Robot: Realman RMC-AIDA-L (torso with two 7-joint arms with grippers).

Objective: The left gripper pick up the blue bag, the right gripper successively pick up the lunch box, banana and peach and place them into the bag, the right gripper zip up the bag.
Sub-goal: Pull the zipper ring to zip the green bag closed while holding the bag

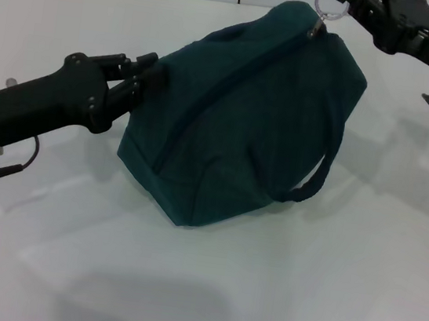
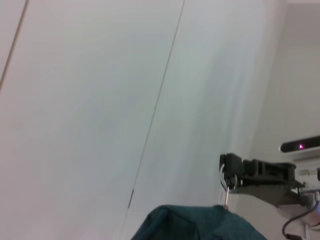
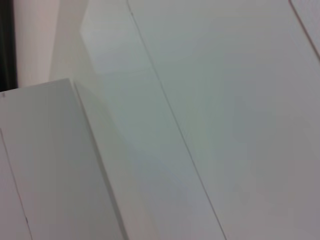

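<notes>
My left tool gripped the blue bag at its left end on the worktop. My right tool held the ring zip pull at the bag's far top, zipper closed.

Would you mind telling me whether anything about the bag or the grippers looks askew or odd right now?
Nothing looks damaged or spilled. The blue bag sits slumped and tilted on the table, zip apparently closed, held by the left gripper at one end, while the right gripper holds its ring zip pull at the other.

Blue bag top edge, right claw at its zip ring
</notes>
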